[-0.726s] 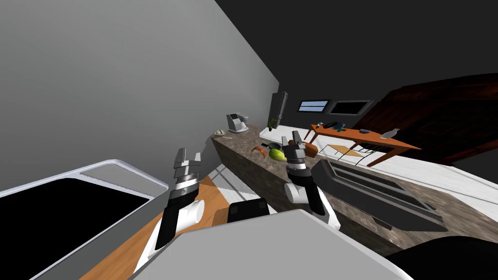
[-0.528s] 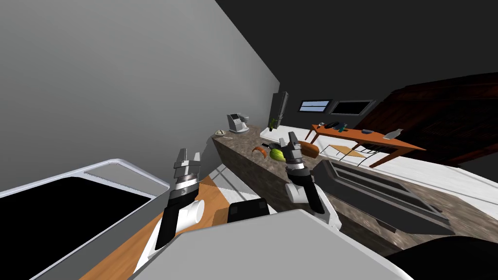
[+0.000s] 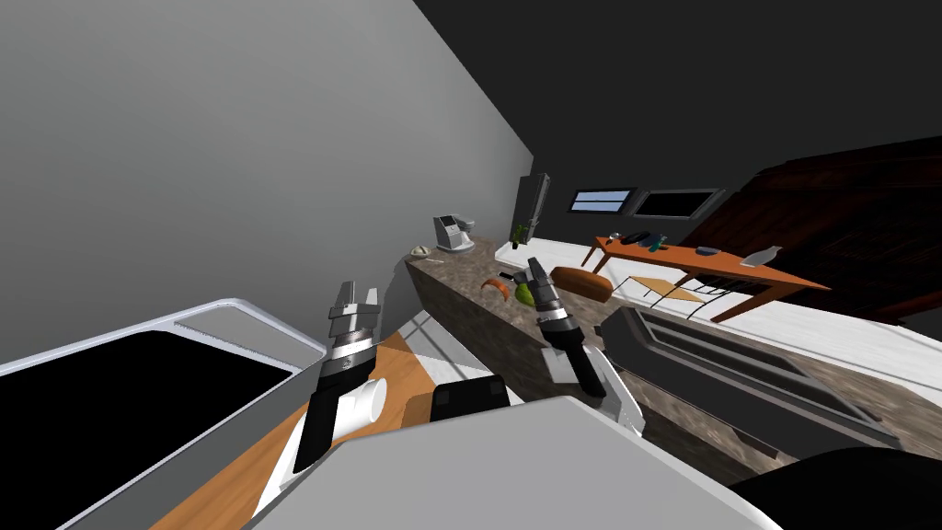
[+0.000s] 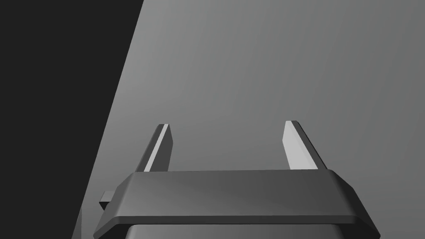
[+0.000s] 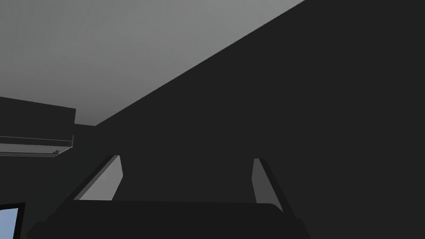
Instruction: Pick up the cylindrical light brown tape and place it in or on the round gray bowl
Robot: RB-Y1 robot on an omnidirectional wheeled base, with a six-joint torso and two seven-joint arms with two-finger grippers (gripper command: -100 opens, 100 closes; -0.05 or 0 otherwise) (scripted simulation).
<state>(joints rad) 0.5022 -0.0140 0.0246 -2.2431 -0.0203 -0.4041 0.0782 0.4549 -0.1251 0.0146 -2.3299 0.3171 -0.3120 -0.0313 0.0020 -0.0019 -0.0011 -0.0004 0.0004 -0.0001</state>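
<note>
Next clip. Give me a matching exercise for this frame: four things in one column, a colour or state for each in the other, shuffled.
Things:
1. left gripper
2. long table
3. curved piece on the counter
4. machine at the counter's far end

Colours or states:
A. light grey
B. orange-brown top, with a pale bottle on it
C. open, nothing between the fingers
D. orange, lying close to the right gripper

Pairs: 1-C, 2-B, 3-D, 4-A
</note>
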